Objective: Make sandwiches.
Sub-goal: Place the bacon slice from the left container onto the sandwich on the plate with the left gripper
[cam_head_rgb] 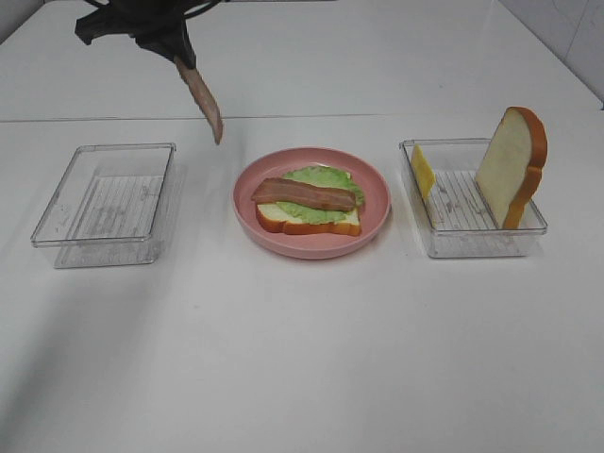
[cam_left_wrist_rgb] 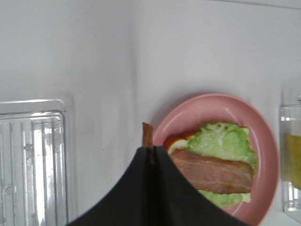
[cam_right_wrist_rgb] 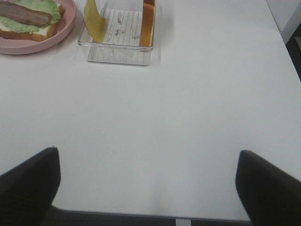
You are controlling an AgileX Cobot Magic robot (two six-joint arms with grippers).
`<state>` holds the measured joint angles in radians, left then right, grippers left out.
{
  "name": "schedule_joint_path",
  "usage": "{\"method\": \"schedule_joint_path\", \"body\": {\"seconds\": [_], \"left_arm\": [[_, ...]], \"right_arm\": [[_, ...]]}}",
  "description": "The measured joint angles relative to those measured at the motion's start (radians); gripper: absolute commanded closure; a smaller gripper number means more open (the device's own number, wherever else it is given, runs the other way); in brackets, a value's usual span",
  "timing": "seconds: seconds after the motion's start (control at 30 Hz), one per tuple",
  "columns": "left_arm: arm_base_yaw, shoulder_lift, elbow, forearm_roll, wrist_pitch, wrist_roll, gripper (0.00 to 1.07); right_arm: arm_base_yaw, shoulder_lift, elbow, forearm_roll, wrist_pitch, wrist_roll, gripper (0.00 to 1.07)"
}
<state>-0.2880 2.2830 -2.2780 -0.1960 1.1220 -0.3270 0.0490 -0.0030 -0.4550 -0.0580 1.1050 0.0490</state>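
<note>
Left end effector (cam_head_rgb: 176, 55) is closed, pinching the top end of the held bacon strip (cam_head_rgb: 202, 99). The strip hangs free above the desk (cam_head_rgb: 302, 359), tilted, with its lower tip toward 5 o'clock. Seen from the high camera, this sits at 10 o'clock of the plate.

Left tray (cam_head_rgb: 104, 203): clear, ribbed floor, at 9 o'clock of the plate, well apart from it.

Plate (cam_head_rgb: 311, 249): round, pink, mid-desk. The partial sandwich (cam_head_rgb: 310, 212) lies on it: base bread slice (cam_head_rgb: 283, 220), lettuce sheet (cam_head_rgb: 326, 179) over that, and the placed bacon strip (cam_head_rgb: 304, 195) lying across the top, running 9 to 3 o'clock.

Right tray (cam_head_rgb: 467, 241): clear, at 3 o'clock of the plate. The cheese slice (cam_head_rgb: 422, 171) leans on its 9 o'clock wall; the spare bread slice (cam_head_rgb: 510, 165) stands tilted on edge at its 3 o'clock side.

Right end effector (cam_right_wrist_rgb: 148, 186): jaws spread wide, nothing between them, over bare desk. The right tray is at its 11 o'clock. It is not visible from the high camera.
</note>
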Motion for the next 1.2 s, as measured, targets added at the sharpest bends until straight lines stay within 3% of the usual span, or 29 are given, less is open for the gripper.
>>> {"method": "schedule_joint_path", "body": {"seconds": [0.33, 0.63, 0.77, 1.0, 1.2], "left_arm": [[-0.076, -0.007, -0.026, -0.197, -0.041, 0.11, 1.07], [-0.141, -0.007, -0.026, -0.23, -0.121, 0.128, 1.07], [-0.17, 0.015, -0.026, -0.308, -0.153, 0.149, 1.07], [-0.175, 0.11, -0.026, -0.544, -0.157, 0.279, 1.07], [-0.175, 0.186, -0.026, -0.641, -0.158, 0.346, 1.07]], "right_arm": [[0.0, 0.0, 0.0, 0.0, 0.0, 0.0, 0.09], [0.0, 0.0, 0.0, 0.0, 0.0, 0.0, 0.09], [0.0, 0.0, 0.0, 0.0, 0.0, 0.0, 0.09], [0.0, 0.0, 0.0, 0.0, 0.0, 0.0, 0.09], [0.0, 0.0, 0.0, 0.0, 0.0, 0.0, 0.09]]}}
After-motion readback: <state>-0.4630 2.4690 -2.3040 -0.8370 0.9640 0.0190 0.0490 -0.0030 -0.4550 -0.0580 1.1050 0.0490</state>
